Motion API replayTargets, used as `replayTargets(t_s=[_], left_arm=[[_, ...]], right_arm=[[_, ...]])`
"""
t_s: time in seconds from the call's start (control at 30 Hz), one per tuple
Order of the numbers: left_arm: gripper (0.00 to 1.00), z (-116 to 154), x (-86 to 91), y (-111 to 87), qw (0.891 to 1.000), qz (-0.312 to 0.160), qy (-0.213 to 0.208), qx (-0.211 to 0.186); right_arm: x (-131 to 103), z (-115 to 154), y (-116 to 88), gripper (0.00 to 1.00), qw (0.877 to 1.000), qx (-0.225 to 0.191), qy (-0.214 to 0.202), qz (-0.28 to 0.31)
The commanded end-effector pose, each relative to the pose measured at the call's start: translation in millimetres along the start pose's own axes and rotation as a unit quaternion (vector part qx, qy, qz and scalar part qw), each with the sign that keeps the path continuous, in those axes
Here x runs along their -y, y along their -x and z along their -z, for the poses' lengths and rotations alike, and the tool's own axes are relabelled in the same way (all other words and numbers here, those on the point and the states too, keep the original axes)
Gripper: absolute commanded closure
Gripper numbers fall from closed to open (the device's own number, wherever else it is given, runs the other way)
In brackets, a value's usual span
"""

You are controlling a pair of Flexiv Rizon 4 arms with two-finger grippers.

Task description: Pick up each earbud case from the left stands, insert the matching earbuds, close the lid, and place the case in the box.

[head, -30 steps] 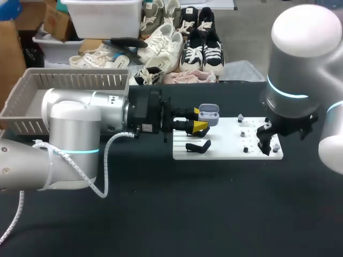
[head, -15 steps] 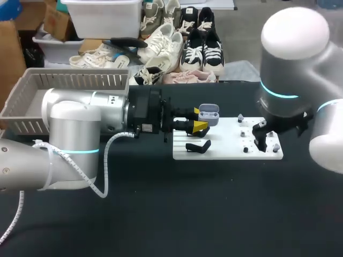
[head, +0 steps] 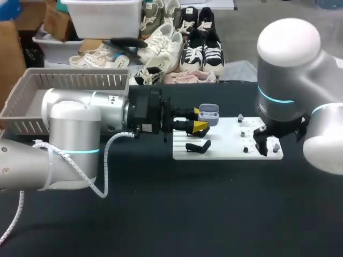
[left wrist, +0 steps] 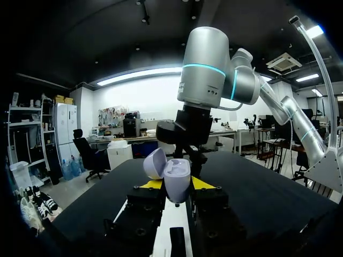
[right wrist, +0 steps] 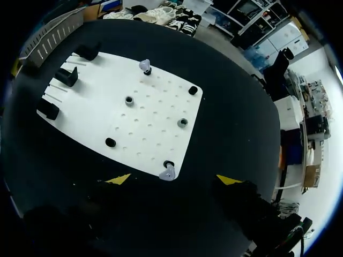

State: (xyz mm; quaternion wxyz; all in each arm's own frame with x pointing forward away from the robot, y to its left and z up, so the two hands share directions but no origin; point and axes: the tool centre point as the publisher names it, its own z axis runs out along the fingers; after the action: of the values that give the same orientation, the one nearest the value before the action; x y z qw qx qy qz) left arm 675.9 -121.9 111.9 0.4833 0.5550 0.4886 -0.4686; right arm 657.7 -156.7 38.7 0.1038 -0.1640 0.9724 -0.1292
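A pale lilac earbud case [head: 208, 114] with its lid up is held over the left end of the white board [head: 225, 151]; my left gripper [head: 199, 119] is shut on it. In the left wrist view the case [left wrist: 177, 181] sits upright between the yellow tips of my left gripper [left wrist: 177, 184]. My right gripper [head: 262, 144] hangs over the board's right end. In the right wrist view my right gripper [right wrist: 174, 179] stands open, with one grey earbud [right wrist: 168, 172] on its peg between the tips. A second earbud [right wrist: 144, 65] sits at the board's far edge.
Black case stands [right wrist: 67, 76] line the board's left end, two seen in the head view [head: 197, 145]. Small pegs [right wrist: 129, 100] dot the board [right wrist: 144, 128]. A grey slatted box [head: 32, 101] stands at the table's far left.
My right arm has swung a little to the left over the board's right end, and its fingers have come down slightly. The left arm and the case have not moved.
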Motion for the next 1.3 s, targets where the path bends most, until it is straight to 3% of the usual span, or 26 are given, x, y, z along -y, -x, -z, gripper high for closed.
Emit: replayTargets(t_s=[0.03,0.07,0.13,0.17,0.23,0.3,0.37,0.57,0.9,1.3], left_arm=[[1.0,0,-0.3,-0.7,1.0,-0.001,0.0,0.001],[1.0,0,-0.3,-0.7,1.0,-0.001,0.0,0.001],[1.0,0,-0.3,-0.7,1.0,-0.001,0.0,0.001],[1.0,0,-0.3,-0.7,1.0,-0.001,0.0,0.001],[1.0,0,-0.3,-0.7,1.0,-0.001,0.0,0.001],[1.0,0,-0.3,-0.7,1.0,-0.001,0.0,0.001],[1.0,0,-0.3,-0.7,1.0,-0.001,0.0,0.001],[1.0,0,-0.3,-0.7,1.0,-0.001,0.0,0.001],[1.0,0,-0.3,-0.7,1.0,-0.001,0.0,0.001],[1.0,0,-0.3,-0.7,1.0,-0.001,0.0,0.001]], right_arm=[[1,-3,-2,0.24,1.0,0.003,0.003,-0.001],[1,-4,-2,0.24,1.0,0.003,0.005,-0.001],[0,-4,-2,0.41,1.0,0.004,0.007,0.0],[0,-5,-2,0.45,1.0,0.004,0.008,0.002],[0,-5,-2,0.45,1.0,0.004,0.009,0.003],[-1,-6,-2,0.4,1.0,0.004,0.01,0.005],[-1,-7,-2,0.48,1.0,0.004,0.011,0.007],[-2,-10,-1,0.56,1.0,0.001,0.012,0.012],[-3,-14,1,0.58,1.0,-0.001,0.011,0.018],[-4,-18,3,0.67,1.0,-0.002,0.007,0.022]])
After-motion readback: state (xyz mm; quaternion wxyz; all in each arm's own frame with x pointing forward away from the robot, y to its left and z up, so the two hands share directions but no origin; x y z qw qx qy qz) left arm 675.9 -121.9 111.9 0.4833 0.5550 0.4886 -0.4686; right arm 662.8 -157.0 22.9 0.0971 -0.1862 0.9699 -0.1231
